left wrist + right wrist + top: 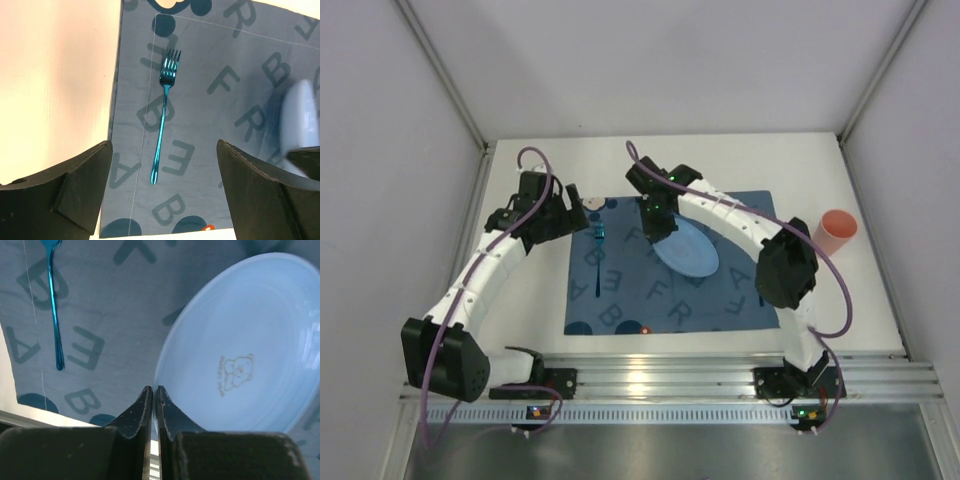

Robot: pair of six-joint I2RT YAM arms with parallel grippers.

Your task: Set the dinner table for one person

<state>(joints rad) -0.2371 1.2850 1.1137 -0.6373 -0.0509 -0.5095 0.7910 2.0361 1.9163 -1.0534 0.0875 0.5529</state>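
Observation:
The dinner table is white and carries a blue letter-printed placemat. A teal fork lies along the mat's left side, tines away from the left wrist camera. My left gripper hangs open above the mat's left edge, with nothing between its fingers. A pale blue plate with a small bear print sits over the middle of the mat. My right gripper is shut on its rim. From the top I see the fork, plate, left gripper and right gripper.
An orange cup stands on the table right of the mat. A silver slotted rail runs along the near edge by the arm bases. Grey walls close in the back and both sides. The plate's edge shows at the right of the left wrist view.

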